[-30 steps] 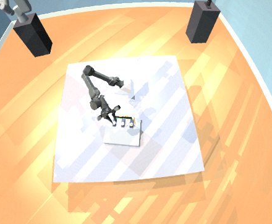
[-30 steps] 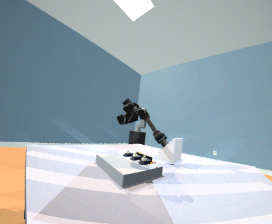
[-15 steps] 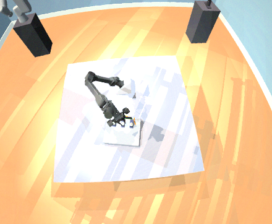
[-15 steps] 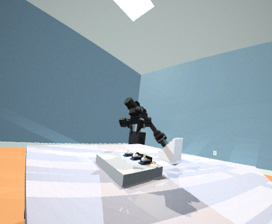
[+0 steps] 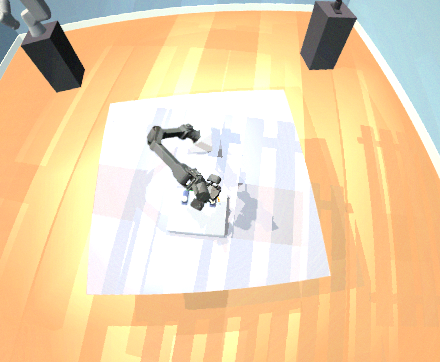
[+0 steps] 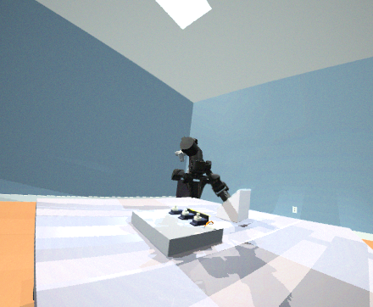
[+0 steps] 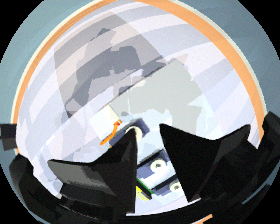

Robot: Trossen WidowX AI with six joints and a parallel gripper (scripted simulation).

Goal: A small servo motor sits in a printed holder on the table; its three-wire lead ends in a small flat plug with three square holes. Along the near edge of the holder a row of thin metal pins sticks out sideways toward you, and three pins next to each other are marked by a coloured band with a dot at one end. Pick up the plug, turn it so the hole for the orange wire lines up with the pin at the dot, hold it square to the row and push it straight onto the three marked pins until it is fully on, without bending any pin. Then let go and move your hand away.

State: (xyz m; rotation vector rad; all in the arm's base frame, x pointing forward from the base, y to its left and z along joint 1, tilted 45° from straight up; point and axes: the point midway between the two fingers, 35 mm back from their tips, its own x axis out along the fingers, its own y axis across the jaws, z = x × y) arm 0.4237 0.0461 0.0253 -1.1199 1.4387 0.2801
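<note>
My gripper (image 5: 213,191) (image 7: 147,130) is open, with a narrow gap and nothing between its fingertips. It hangs above the row of servos, near the orange lead. Three dark blue servos with white horns stand on the grey block (image 5: 194,226) (image 6: 152,231) (image 7: 183,80); the servo nearest the lead (image 6: 199,220) is partly behind the left fingertip in the wrist view. The orange lead (image 6: 209,223) (image 7: 110,136) curls beside it. A black pin row with a yellow strip (image 6: 201,212) (image 7: 141,193) runs along the servos, partly hidden by the fingers. The plug and its holes, separate pins and dot cannot be made out.
The block's raised edge drops to the white table (image 5: 139,250) (image 6: 88,254). A white wedge (image 6: 243,205) stands at the arm's base behind the block. The arm's shadow falls on the table beside the block. Dark pedestals (image 5: 54,60) (image 5: 326,37) stand beyond the table.
</note>
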